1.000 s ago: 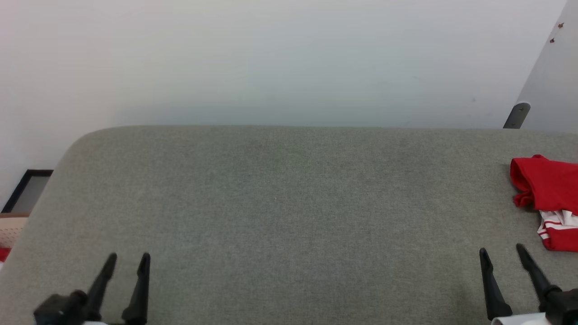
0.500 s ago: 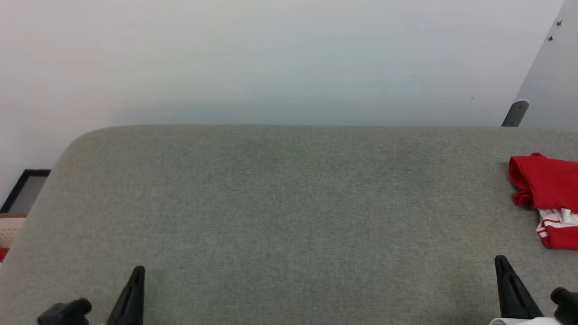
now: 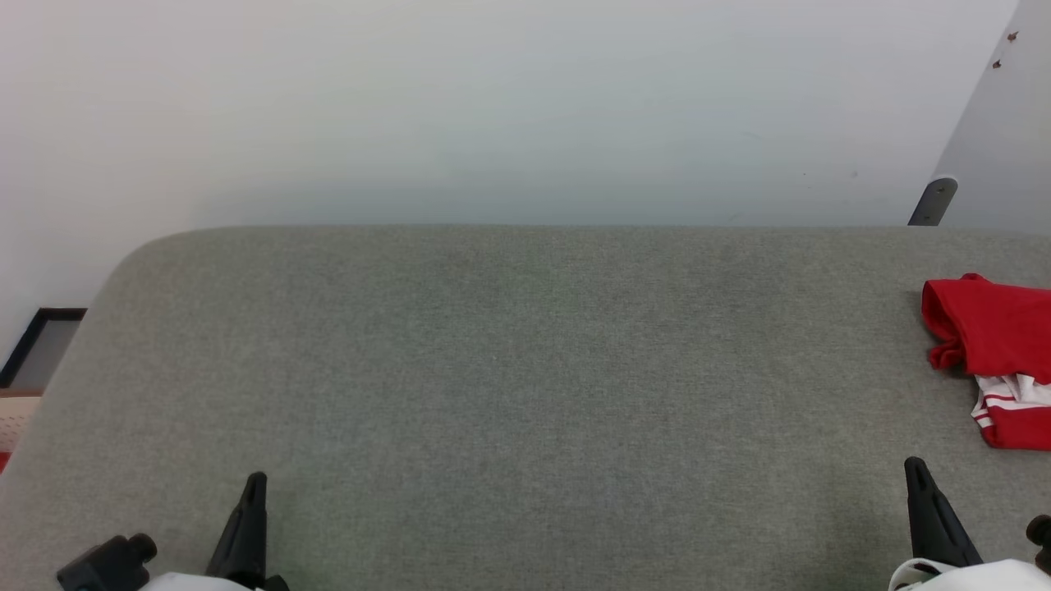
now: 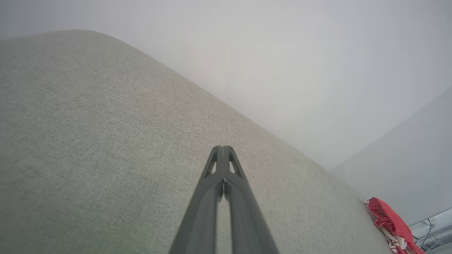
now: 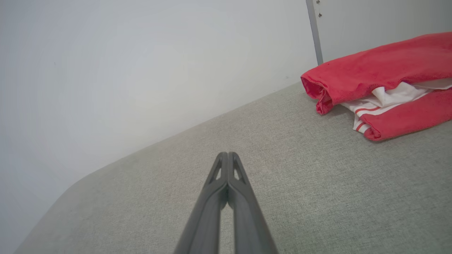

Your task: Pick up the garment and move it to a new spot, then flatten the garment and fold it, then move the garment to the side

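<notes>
The garment is a folded red bundle with a white sleeve and red-white striped trim. It lies at the far right of the grey fabric surface and is cut off by the head view's edge. No lettering shows on it. My right gripper is shut and holds nothing, low at the right, short of the garment. At the lower left my left gripper is also shut with nothing in it, far from the garment. Both wrist views show fingertips pressed together, left gripper and right gripper.
A white wall runs behind the surface's far edge. A grey bracket stands at the back right beside a pale panel. A black-framed object sits on the floor past the rounded left corner. The wide middle of the surface is bare fabric.
Both grippers have gone from open to shut, with nothing between the fingers. The head view has shifted slightly; the garment lies as before.
</notes>
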Tool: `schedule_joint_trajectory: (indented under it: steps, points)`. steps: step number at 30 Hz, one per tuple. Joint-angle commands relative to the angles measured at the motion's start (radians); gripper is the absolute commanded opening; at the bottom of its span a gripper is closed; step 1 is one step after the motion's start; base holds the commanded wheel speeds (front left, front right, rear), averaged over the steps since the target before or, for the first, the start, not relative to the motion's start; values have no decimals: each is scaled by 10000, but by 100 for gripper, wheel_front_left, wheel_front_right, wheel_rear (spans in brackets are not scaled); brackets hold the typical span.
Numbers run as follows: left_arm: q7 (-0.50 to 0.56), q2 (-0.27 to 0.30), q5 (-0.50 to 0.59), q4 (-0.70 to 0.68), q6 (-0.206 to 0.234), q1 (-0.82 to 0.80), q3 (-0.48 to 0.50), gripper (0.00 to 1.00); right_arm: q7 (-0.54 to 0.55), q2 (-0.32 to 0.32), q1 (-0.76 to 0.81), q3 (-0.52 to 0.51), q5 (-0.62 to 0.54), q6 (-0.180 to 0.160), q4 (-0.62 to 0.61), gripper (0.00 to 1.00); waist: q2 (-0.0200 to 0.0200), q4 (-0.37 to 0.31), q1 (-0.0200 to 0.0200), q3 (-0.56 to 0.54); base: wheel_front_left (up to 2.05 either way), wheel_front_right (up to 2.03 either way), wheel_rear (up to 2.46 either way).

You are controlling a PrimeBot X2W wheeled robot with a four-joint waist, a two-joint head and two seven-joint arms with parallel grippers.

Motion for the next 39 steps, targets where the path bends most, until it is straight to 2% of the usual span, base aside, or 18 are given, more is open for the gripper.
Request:
schedule_joint_trajectory:
  steps: [1, 18, 39]
  points:
    - [49, 48, -249, -103, -12, -281, 96, 0, 61, -10, -328, -59, 334, -1, -118, 0, -1, -5, 0, 4, 0, 0, 0]
    - [672, -415, -2123, -32, -20, -593, 363, 0, 671, 150, -649, -189, 2816, -2, 54, 0, -1, -85, 0, 68, 0, 0, 0]
    - [1318, -888, -4038, 47, -30, -904, 638, 0, 1303, 322, -964, -317, 5348, -3, 232, 0, -1, -184, 0, 147, 0, 0, 0]
